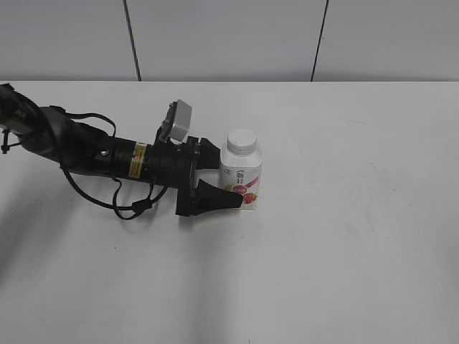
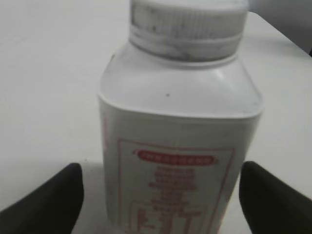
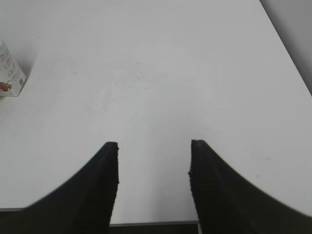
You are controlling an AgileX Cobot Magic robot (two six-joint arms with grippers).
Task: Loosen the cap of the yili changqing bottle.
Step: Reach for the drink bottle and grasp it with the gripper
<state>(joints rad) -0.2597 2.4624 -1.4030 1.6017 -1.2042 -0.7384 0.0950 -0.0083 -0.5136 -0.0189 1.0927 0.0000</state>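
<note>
Yili changqing bottle (image 1: 241, 179) upright, white cap (image 1: 242, 141) on.

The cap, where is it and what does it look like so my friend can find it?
Look at the big white table, near its middle, where the black left gripper straddles a small white bottle with a pink-red label. The cap sits on top of that bottle. It is the only round, ridged white lid there.

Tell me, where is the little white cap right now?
The cap sits on the bottle near the table's middle in the exterior view, just right of the left tool.
</note>
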